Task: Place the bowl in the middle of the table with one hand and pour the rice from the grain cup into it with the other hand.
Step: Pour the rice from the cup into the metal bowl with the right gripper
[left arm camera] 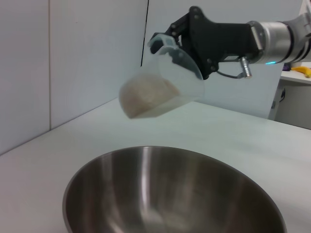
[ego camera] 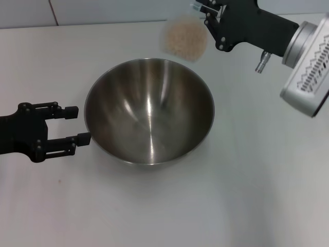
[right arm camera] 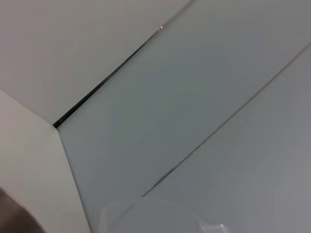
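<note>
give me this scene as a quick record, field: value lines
bowl: on table, upright, no rice inside yet
cup: tilted in the air, beyond the bowl's far rim
rice: still in cup
right gripper: shut on cup
left gripper: open, at bowl's left rim, one finger looks to touch it

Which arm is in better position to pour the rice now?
Right: the right gripper holds the grain cup of rice tilted beside the bowl; the left gripper is open by its rim.
</note>
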`<state>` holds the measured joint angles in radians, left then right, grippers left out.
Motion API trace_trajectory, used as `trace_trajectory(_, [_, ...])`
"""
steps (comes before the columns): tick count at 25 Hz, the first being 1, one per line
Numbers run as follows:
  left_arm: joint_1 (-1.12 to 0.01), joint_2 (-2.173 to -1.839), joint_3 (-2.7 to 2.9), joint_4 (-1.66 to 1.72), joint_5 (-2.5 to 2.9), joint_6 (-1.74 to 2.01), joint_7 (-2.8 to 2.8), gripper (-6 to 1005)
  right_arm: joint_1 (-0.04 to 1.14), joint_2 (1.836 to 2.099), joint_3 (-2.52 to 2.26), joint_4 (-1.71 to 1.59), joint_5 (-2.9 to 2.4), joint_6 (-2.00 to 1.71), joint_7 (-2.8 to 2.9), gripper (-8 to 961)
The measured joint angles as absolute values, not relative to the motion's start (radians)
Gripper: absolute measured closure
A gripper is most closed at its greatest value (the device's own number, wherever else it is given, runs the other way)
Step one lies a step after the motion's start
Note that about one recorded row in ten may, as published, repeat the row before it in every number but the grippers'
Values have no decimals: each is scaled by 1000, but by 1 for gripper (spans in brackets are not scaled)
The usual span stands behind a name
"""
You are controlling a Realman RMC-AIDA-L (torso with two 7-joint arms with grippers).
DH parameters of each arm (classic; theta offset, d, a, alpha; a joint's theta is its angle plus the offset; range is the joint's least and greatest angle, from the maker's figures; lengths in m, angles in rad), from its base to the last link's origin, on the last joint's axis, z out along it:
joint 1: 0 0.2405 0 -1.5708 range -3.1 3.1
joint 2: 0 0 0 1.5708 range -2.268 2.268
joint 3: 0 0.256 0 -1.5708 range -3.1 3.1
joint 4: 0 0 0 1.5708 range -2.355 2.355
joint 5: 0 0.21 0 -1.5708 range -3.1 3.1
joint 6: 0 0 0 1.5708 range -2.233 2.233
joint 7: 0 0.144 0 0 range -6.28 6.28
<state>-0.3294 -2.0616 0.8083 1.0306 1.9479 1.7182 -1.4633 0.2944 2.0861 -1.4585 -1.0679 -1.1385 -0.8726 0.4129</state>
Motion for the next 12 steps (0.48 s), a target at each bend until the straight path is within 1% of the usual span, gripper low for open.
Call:
trace_trajectory(5, [-329, -2062, 808, 1031, 1948, 1718, -1463, 319, 236, 2085, -1521, -1165, -1141, -809, 348, 946])
trace_trajectory(12, [-331, -2062, 808, 1031, 1948, 1718, -1463, 319, 213, 2087, -1618, -1200, -1142, -700, 209, 946])
